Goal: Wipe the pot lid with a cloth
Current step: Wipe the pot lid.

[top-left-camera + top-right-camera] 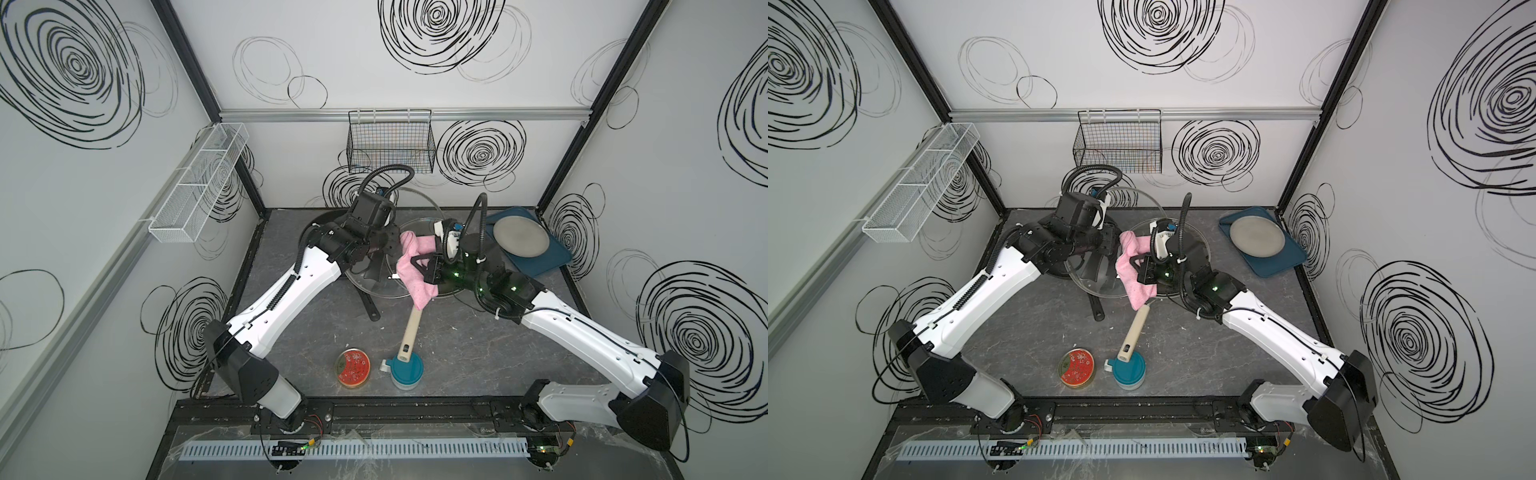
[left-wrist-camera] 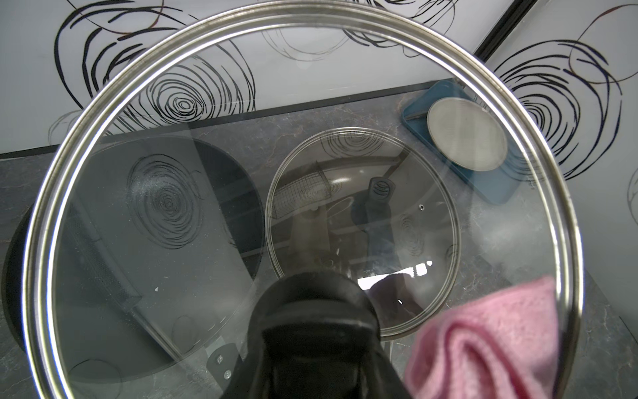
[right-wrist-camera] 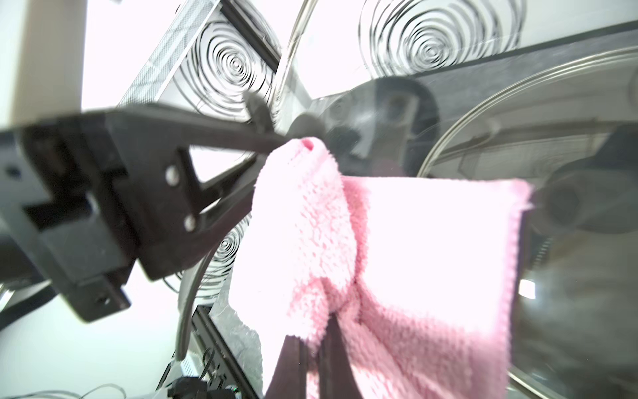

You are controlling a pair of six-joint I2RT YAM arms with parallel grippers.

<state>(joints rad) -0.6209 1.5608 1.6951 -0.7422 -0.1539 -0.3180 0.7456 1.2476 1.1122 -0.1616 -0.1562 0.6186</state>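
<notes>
Dark tabletop [image 1: 316, 332], left pincer [image 2: 316, 349] holding lid [image 2: 172, 241] tilted by knob [image 2: 310, 297], right pincer [image 3: 317, 345] gripping cloth [image 3: 414, 241]

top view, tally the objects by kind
steel-rimmed glass pot lids: 2
black frying pan: 1
pink fuzzy cloth: 1
blue rectangular tray: 1
grey round plate: 1
beige-handled utensil: 1
teal-lidded jar: 1
red round tin: 1
wire wall baskets: 2
total: 11

Dark tabletop [image 1: 316, 332] carries blue tray [image 1: 536, 266], red tin [image 1: 353, 368], teal-lidded jar [image 1: 405, 372]

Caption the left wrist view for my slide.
Glass pot lid held by its knob, pink cloth at its edge, smaller lid beyond.
</notes>
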